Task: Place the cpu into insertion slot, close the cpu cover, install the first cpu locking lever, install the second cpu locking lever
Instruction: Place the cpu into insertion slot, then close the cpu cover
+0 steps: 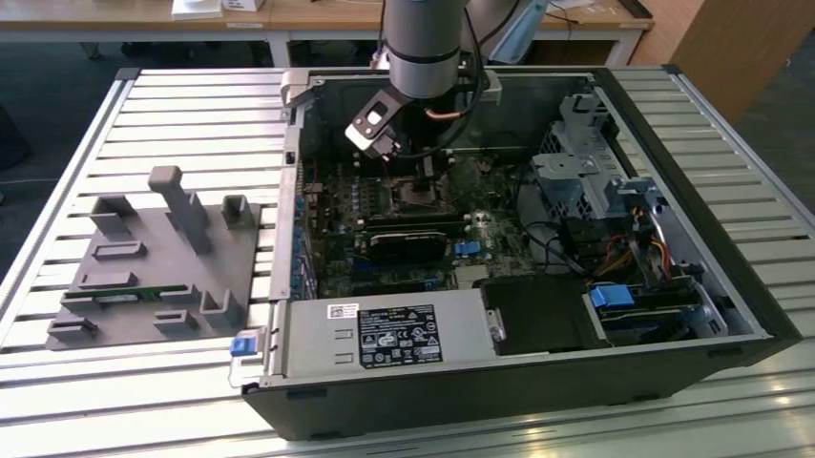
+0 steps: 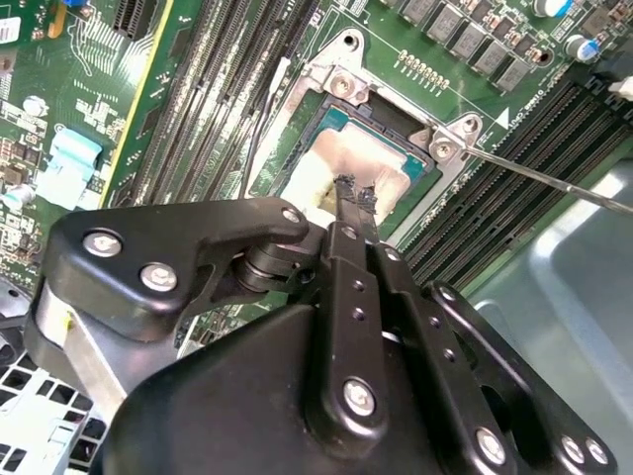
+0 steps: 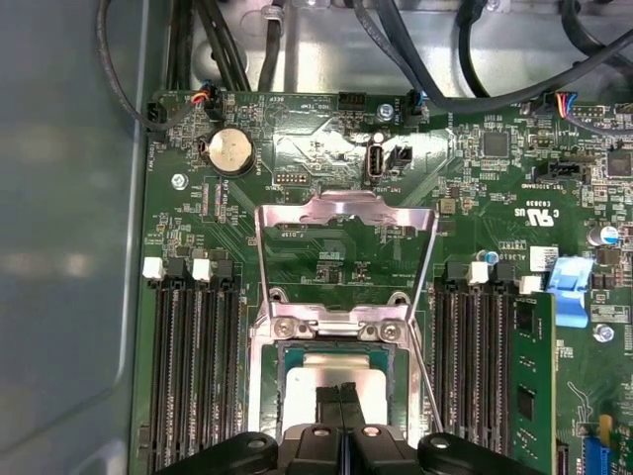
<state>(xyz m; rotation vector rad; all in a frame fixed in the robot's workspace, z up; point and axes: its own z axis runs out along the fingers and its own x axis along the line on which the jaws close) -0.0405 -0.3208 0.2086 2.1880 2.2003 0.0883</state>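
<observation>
1. Gripper (image 3: 341,398), black metal with two slim fingers, hangs directly over the cpu (image 3: 302,386), a small flat square chip with a dull grey metal top. Its jaws are clenched together with nothing between them.
2. The cpu lies flat in the insertion slot (image 2: 326,117), a small square dark socket with a thin metal rim, set into the green circuit board (image 3: 326,262). The fingertips (image 2: 348,190) stand over the middle of the chip's top.
3. The cpu cover (image 3: 346,208), a thin dull-silver square frame plate with a window, is swung up off the socket on its hinge, apart from the cpu. The board shows through its window.
4. A thin wire locking lever (image 2: 544,178) runs out from a corner bracket of the socket and over the memory slots (image 3: 188,366).
5. Whether the fingertips actually touch the chip cannot be told. In both wrist views the gripper's own body covers the near edge of the chip and socket. In the exterior view most of the socket is in view, but small and dark.
6. Long black memory slots flank the socket on both sides, and one holds a green memory stick (image 3: 529,376). A round silver coin battery (image 3: 229,150) sits farther off on the board. A black oblong card (image 1: 407,243) lies near the socket inside the black computer case (image 1: 446,405). A grey fixture block (image 1: 153,258) stands on the slatted table (image 1: 128,105) at the exterior view's left, well apart from the arm.
</observation>
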